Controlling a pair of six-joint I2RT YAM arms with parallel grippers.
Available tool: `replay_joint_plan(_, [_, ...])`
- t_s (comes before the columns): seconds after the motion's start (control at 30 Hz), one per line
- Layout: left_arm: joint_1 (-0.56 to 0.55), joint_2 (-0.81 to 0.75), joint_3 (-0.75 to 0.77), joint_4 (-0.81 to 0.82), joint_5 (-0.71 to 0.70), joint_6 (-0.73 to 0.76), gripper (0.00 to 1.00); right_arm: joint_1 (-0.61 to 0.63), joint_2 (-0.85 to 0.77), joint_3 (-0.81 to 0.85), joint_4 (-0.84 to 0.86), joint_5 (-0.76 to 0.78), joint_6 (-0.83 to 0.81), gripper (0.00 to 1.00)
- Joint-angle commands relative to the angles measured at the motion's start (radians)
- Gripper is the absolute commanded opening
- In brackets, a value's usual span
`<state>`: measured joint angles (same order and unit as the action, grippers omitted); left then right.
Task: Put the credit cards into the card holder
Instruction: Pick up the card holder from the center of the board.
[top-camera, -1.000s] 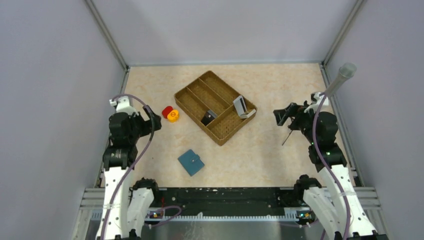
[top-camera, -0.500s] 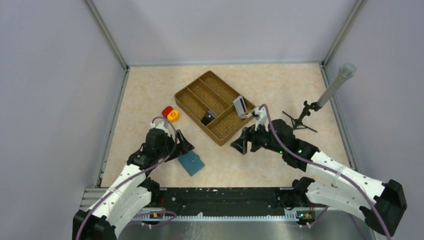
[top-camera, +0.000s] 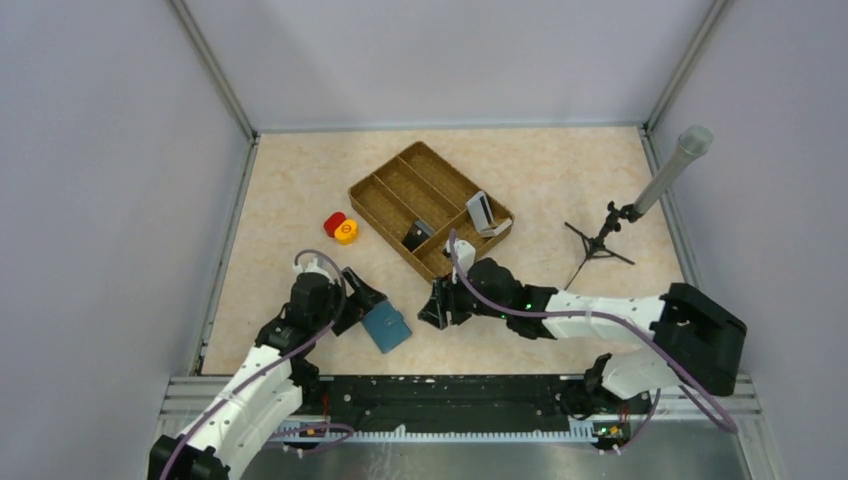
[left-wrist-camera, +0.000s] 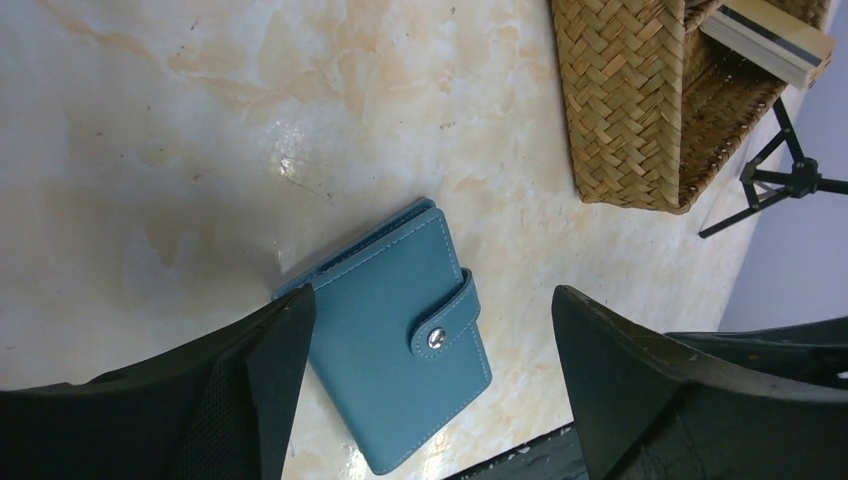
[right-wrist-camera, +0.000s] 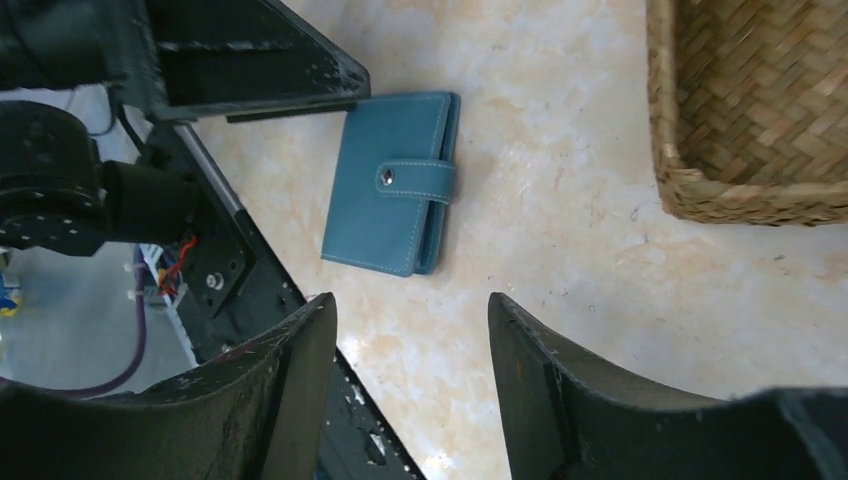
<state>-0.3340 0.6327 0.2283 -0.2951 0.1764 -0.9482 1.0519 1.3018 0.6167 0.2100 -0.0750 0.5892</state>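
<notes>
Left arm (top-camera: 268, 352), right arm (top-camera: 590, 312) low (fingers (left-wrist-camera: 640, 385) apart)

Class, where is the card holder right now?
The card holder lies closed on the table, front centre of the top view, between the left gripper and right gripper, below the tray.

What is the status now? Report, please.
Left gripper open, right gripper open, both empty, flanking card holder. Card holder shut, flat on table. Credit cards in woven tray. Nothing blocking.

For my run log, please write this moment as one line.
card holder: shut, flat | left claw: open, over its edge | right claw: open, beside it | credit cards: in woven tray
</notes>
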Motion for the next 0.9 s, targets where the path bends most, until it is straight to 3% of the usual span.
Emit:
replay_joint_plan(0.0, [-0.003, -0.004, 0.038, -0.128, -0.058, 0.017, 0.93, 0.033, 0.114, 0.049, 0.152, -0.027, 0.015, 0.56])
replay_joint_plan(0.2, [-0.003, -0.074, 0.102, -0.274, -0.128, 0.043, 0.96, 0.044, 0.234, 0.099, 0.169, -0.033, 0.002, 0.50])
replay_joint_plan(0.53, [-0.003, -0.107, 0.099, -0.350, -0.115, 0.045, 0.92, 0.065, 0.388, 0.172, 0.190, -0.043, -0.015, 0.42])
replay_joint_plan(0.87, [-0.003, -0.094, 0.018, -0.247, -0.012, -0.008, 0.85, 0.064, 0.489, 0.242, 0.167, -0.040, -0.068, 0.38])
